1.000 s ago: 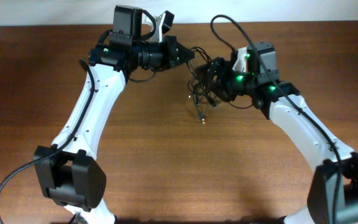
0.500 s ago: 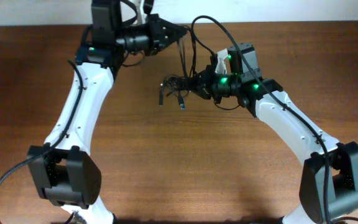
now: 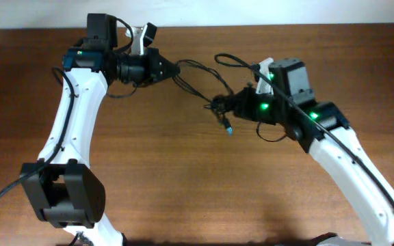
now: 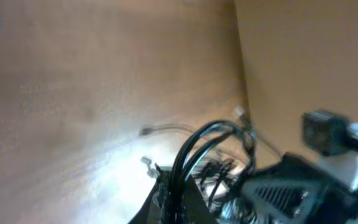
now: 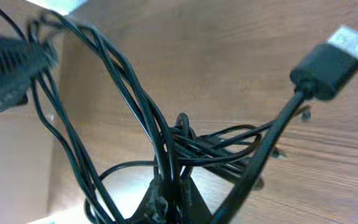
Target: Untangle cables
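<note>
The left gripper point(image 3: 172, 70) has its fingers pressed together on a few strands of the cables point(image 3: 195, 76), which stretch rightward and toward the near side into the knot point(image 3: 219, 104). The right gripper point(image 3: 233, 104) is much the nearer to that knot and pinches the cords shut right beside it. The bundle's long axis thus lies along the line between the two tips, and a loose USB plug point(image 3: 229, 128) dangles just below the knot.

Free passage over near table point(image 3: 204, 201); slack cables point(image 3: 219, 104) across the far middle.
</note>
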